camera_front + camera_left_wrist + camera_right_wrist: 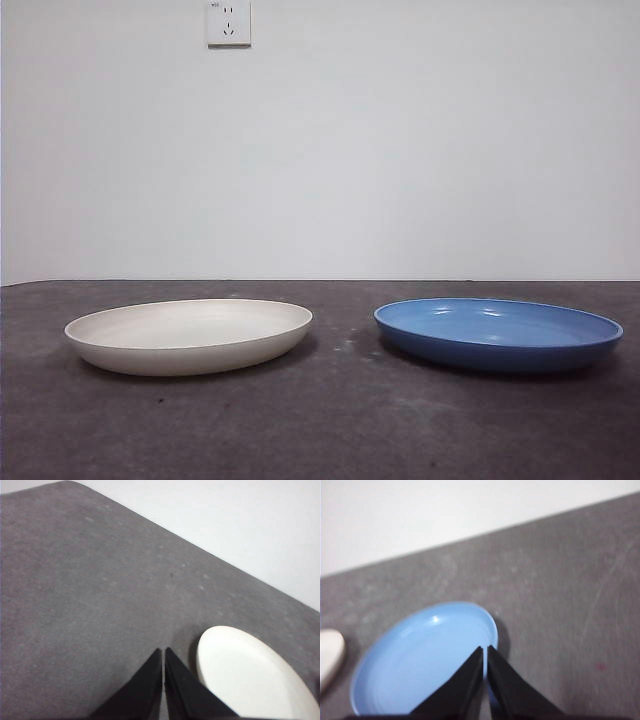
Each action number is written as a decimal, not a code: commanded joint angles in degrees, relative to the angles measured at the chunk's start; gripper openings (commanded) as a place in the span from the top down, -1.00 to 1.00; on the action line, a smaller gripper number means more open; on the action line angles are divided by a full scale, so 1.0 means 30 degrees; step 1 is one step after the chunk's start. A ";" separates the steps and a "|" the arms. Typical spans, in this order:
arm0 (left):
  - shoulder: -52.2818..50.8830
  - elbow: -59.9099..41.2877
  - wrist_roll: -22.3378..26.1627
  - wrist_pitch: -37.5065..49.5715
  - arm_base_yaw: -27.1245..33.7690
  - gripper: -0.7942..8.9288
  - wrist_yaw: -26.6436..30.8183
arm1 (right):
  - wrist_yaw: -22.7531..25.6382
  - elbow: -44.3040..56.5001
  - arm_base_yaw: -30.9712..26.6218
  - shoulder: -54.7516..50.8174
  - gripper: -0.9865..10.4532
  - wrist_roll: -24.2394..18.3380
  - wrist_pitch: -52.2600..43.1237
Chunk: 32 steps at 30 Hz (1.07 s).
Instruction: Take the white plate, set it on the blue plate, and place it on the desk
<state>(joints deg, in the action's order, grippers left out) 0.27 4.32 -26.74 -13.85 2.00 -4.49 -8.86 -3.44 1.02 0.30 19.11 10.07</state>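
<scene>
The white plate [188, 335] lies flat on the desk [340, 420] at the left in the front view. The blue plate [498, 333] lies flat at the right, apart from it. My left gripper [163, 652] is shut and empty, held above the desk beside the white plate's [250, 675] rim. My right gripper [485, 650] is shut and empty, held above the blue plate [420, 660] near its rim. An edge of the white plate [329, 657] shows in the right wrist view. Neither arm shows in the front view.
A white wall with a power socket [228, 22] stands behind the desk. The desk's far edge [200, 550] runs close behind the plates. A gap of bare desk [345, 345] separates the two plates.
</scene>
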 commanded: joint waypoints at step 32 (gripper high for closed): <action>1.2932 1.5526 0.8269 -1.1832 -0.1239 0.82 -0.8036 | -0.6477 -1.7777 0.0517 1.3901 0.81 -0.7446 1.5526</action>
<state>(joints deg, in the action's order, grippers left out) 38.87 49.63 -4.60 -49.41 -1.56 -28.25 -27.92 -55.77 2.39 41.82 -0.10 56.36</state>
